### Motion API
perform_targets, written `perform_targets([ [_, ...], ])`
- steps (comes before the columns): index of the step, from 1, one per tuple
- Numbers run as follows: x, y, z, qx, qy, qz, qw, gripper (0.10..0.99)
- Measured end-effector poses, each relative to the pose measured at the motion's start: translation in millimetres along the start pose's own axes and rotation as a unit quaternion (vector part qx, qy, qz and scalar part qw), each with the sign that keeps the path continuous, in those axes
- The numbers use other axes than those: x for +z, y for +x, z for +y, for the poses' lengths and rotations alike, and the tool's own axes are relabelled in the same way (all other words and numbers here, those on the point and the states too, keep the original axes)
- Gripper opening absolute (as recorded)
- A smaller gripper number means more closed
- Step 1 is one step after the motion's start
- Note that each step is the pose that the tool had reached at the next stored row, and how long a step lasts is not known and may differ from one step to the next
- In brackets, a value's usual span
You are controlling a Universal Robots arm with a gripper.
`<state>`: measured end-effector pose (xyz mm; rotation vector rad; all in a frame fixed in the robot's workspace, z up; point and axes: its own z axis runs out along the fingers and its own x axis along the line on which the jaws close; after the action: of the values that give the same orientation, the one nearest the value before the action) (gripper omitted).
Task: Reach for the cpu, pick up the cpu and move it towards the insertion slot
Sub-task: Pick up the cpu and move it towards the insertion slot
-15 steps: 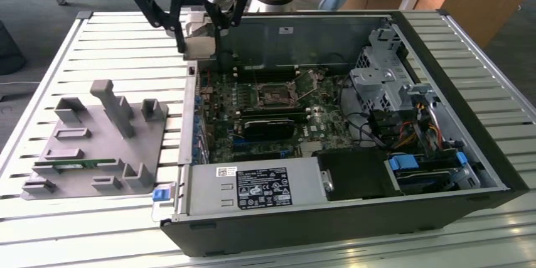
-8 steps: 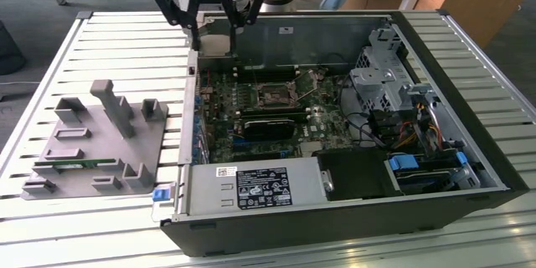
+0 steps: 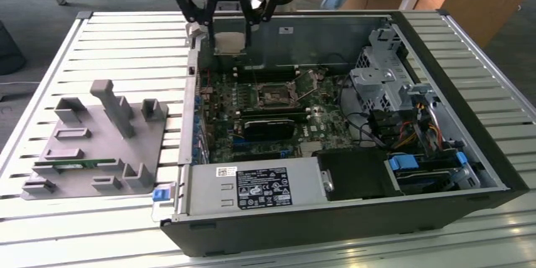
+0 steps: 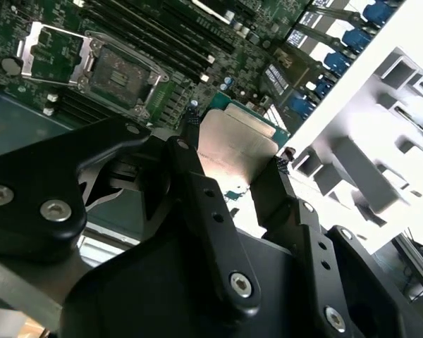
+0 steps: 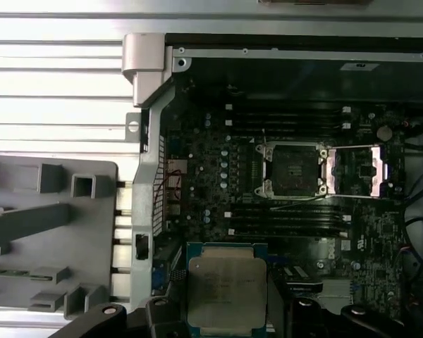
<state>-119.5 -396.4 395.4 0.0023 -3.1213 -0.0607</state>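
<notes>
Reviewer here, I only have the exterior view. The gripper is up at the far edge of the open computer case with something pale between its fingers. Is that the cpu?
Observer: Yes. In both wrist views the cpu is clamped edge to edge in the gripper, with its metal top showing.
Operator: Is the socket ready?
Observer: In the first wrist view the insertion slot is bare, and its metal lid is flipped open beside it.
Operator: Is the chip over it?
Observer: No. The cpu is apart from the slot, with circuit board between them.
</notes>
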Motion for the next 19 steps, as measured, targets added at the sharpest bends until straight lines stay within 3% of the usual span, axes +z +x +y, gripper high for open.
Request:
perform_targets([
  [19,1.9,-45.7,26.7,0.0,0.0,0.0,1.0,0.541],
])
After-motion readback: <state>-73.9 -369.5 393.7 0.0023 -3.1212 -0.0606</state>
